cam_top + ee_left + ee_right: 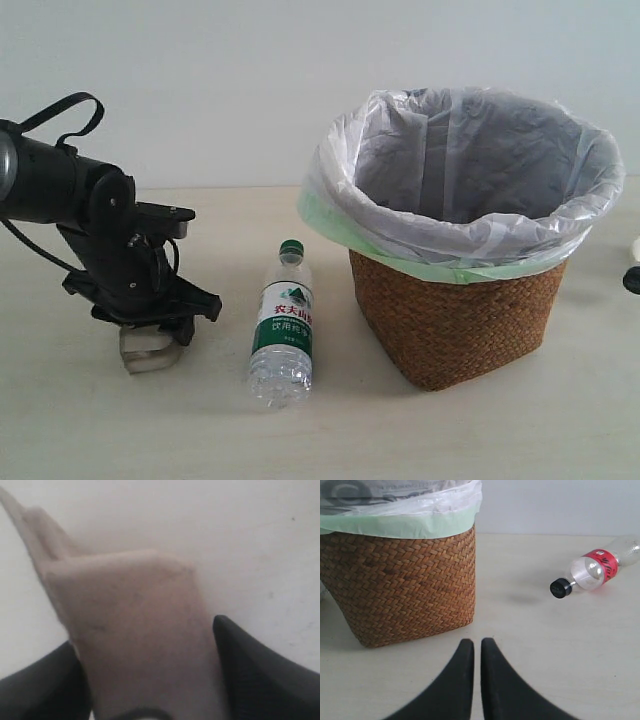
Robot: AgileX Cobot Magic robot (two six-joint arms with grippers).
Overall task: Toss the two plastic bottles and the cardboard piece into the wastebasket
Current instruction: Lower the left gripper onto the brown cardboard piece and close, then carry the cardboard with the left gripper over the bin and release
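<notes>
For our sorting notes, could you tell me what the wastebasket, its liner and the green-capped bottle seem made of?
Wastebasket: likely wicker or similar plant fibre, matte brown; the herringbone weave shows. Liner: thin translucent plastic film, white and pale green, crinkled. Green-capped bottle: clear glossy plastic, ribbed, with a printed label.

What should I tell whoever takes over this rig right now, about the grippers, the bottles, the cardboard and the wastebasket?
Left gripper: down at the table, shut on the cardboard piece, which is not yet lifted.
Right gripper: shut, holding nothing, low over the table in front of the wastebasket.
Green-capped bottle: lying on the table between the left gripper and the wastebasket.
Black-capped, red-label bottle: lying on the table on the wastebasket's other side.
Done: nothing is in the wastebasket yet.
Left: lift and drop the cardboard piece, then both bottles.
</notes>
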